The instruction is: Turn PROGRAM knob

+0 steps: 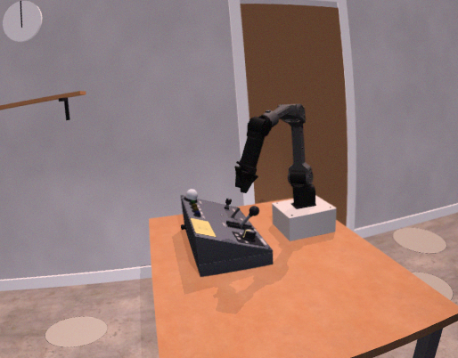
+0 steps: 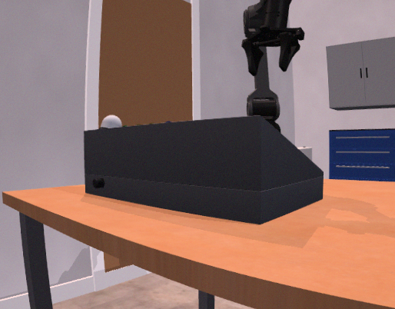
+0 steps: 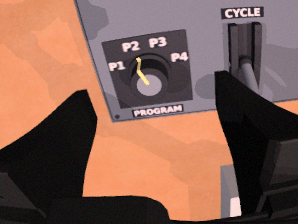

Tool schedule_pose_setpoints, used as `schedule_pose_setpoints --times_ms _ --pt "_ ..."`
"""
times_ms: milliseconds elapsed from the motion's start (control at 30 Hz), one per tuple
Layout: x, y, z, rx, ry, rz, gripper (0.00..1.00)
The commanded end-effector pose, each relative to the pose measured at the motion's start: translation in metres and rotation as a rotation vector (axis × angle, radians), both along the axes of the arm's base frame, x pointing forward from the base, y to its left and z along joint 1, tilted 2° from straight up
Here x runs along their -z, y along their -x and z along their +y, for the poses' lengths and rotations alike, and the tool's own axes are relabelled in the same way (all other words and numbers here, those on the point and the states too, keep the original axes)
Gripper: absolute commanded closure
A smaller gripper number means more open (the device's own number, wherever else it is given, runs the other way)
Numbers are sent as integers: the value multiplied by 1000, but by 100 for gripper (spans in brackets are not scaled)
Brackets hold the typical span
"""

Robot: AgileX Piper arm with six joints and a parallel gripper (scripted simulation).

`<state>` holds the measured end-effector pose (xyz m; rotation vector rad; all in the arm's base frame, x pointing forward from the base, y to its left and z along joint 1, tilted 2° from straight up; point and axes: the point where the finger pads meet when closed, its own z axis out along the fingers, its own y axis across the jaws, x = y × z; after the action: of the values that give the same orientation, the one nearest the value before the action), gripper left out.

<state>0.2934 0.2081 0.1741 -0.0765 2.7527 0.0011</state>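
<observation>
The dark console (image 1: pixel 224 233) stands on the orange table; the exterior view shows only its blank back (image 2: pixel 199 165). In the wrist view the PROGRAM knob (image 3: pixel 148 84) sits in a black plate marked P1 to P4, and its yellow pointer aims up and a little left, at P2. My gripper (image 1: pixel 245 183) hangs in the air above the console's far end, fingers spread wide with nothing between them. It also shows in the exterior view (image 2: pixel 271 58) and in the wrist view (image 3: pixel 154 143), where the fingers frame the knob from above without touching it.
A CYCLE slot with a lever (image 3: pixel 244 50) lies right of the knob. A black ball-topped lever (image 1: pixel 250 215), a small toggle (image 1: pixel 228 203), a white dome (image 1: pixel 192 193) and a yellow label (image 1: pixel 202 227) are on the panel. My white base block (image 1: pixel 304 218) stands behind the console.
</observation>
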Motion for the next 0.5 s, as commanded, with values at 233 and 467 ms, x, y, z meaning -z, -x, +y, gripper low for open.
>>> schedule_pose_setpoints --times_ms 233,467 --pt "5 14 5 1 0 1 6" --pt "27 67 14 0 -1 0 6"
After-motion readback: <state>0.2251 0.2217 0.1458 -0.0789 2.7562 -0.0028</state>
